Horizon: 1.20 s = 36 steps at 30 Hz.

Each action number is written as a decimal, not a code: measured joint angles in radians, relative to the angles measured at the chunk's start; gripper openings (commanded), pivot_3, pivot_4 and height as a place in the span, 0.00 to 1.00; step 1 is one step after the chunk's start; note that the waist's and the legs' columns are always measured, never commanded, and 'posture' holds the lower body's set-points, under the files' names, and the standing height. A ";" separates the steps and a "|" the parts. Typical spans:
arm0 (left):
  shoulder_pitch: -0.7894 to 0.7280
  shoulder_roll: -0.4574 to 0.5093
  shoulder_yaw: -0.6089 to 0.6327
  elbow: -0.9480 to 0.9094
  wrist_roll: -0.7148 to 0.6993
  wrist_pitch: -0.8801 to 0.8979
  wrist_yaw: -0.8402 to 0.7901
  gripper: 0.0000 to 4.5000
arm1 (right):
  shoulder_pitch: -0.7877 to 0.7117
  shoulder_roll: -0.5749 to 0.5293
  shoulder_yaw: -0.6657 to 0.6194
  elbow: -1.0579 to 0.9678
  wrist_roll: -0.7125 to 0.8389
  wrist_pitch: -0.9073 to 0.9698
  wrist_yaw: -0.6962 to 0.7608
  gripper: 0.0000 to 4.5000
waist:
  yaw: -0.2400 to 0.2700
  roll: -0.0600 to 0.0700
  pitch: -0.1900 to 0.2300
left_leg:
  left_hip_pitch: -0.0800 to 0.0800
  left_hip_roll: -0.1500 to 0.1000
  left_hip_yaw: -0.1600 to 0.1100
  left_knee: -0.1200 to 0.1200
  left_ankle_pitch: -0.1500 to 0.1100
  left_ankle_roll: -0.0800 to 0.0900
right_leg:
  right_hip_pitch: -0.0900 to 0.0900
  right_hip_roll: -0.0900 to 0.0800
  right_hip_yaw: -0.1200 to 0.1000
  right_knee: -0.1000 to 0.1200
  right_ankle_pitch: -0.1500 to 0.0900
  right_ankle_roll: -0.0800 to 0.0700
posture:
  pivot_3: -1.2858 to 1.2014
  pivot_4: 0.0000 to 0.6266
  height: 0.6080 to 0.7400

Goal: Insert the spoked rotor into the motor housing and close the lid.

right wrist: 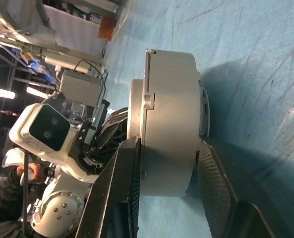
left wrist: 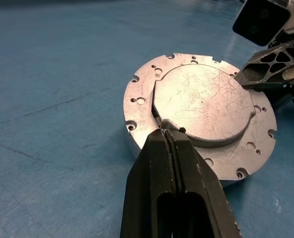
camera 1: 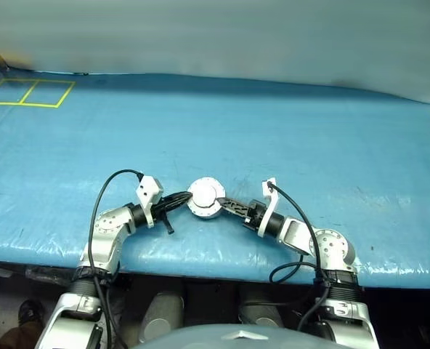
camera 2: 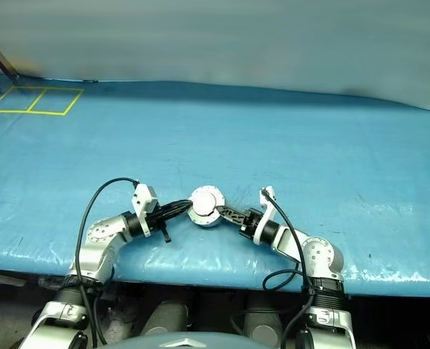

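Near the table's [camera 1: 287,131] front edge, the right gripper [right wrist: 167,163] is clasping the lidded motor housing [camera 1: 205,198] between its fingers, while the left gripper [left wrist: 169,141], fingers clenched empty, is touching the lid [left wrist: 206,99].

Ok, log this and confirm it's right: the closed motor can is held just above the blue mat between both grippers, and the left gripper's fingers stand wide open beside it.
One thing is wrong: the left gripper is shut, its two black fingers pressed together with their tips at the lid, as the left wrist view shows. The rest holds: the closed motor housing is held just above the blue mat between both grippers.
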 measured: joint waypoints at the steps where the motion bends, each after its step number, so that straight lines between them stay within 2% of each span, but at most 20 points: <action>1: 0.003 -0.024 0.026 -0.002 -0.022 0.022 0.037 0.04 | -0.003 0.015 -0.012 0.005 0.009 -0.011 -0.014 0.29 | 0.000 0.000 0.000 | -0.001 0.000 0.000 0.000 0.000 0.000 | -0.001 0.000 0.000 0.000 0.000 0.000 | 0.52 0.24 1.00; 3: 0.018 -0.058 0.070 -0.018 -0.079 0.064 0.074 0.13 | -0.010 0.033 -0.036 0.009 0.022 -0.021 -0.039 0.29 | -0.002 0.000 0.001 | -0.003 0.000 0.000 0.000 0.000 0.000 | -0.002 0.000 0.000 0.000 0.000 0.001 | 0.52 0.24 1.00; 10: 0.123 -0.113 0.144 -0.130 -0.265 0.224 0.090 0.65 | -0.033 0.093 -0.155 0.011 0.104 -0.067 -0.128 0.29 | -0.011 0.002 0.002 | -0.011 0.000 0.000 -0.001 0.000 0.001 | -0.012 0.001 0.000 0.000 0.003 0.006 | 0.52 0.24 1.00; 15: 0.155 -0.163 0.157 -0.193 -0.394 0.344 0.091 0.99 | -0.055 0.118 -0.163 -0.007 0.171 -0.071 -0.155 0.29 | -0.019 0.003 0.003 | -0.011 0.000 0.000 0.000 0.000 0.001 | -0.012 0.001 0.000 0.001 0.003 0.006 | 0.52 0.24 1.00; 21: 0.151 -0.259 0.216 -0.207 -0.573 0.471 0.126 0.99 | -0.095 0.123 -0.160 -0.022 0.248 -0.071 -0.169 0.29 | -0.018 0.003 0.003 | -0.012 0.000 0.000 0.001 0.000 0.001 | -0.012 0.001 0.000 0.000 0.003 0.006 | 0.52 0.24 1.00; 25: 0.138 -0.275 0.245 -0.208 -0.687 0.576 0.141 0.99 | -0.095 0.113 -0.141 -0.050 0.274 -0.069 -0.171 0.29 | -0.019 0.003 0.003 | -0.013 0.000 0.000 0.001 0.000 0.001 | -0.012 0.001 0.000 0.000 0.004 0.006 | 0.52 0.24 1.00; 36: 0.106 -0.295 0.261 -0.207 -0.777 0.699 0.174 0.99 | -0.044 0.067 -0.019 -0.139 0.308 -0.046 -0.162 0.29 | -0.019 0.003 0.003 | -0.013 0.000 0.000 0.002 0.000 0.001 | -0.012 0.002 0.000 0.000 0.003 0.005 | 0.52 0.24 1.00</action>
